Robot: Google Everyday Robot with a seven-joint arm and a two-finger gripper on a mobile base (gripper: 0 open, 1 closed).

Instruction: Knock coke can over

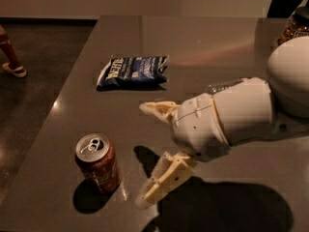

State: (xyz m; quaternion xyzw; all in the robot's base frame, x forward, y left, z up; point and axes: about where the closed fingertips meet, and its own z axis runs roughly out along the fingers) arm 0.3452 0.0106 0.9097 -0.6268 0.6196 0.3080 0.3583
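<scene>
Standing upright close to the left edge of the dark grey table (207, 37), toward its near left corner, the small red aluminium coke can with silver top and pull tab (99, 163) is not yet tipped, so the task's one step is undone. Just to its right the robot's cream two-finger pincer (145, 151) hangs low over the table with its fingers spread wide, one toward the far edge and one toward the near edge, the opening facing the can. It is near the can but apart from it. By my judgement, what is left is a short sideways push to the left, enough to topple the can. Nothing lies between pincer and can. A flat blue foil chip bag (133, 71) lies nearer the far edge, well clear of that path. A clear plastic bottle (224, 86) shows partly behind the arm, and a jar with brownish contents (294, 25) stands by the far right corner. Neither is in the way.
</scene>
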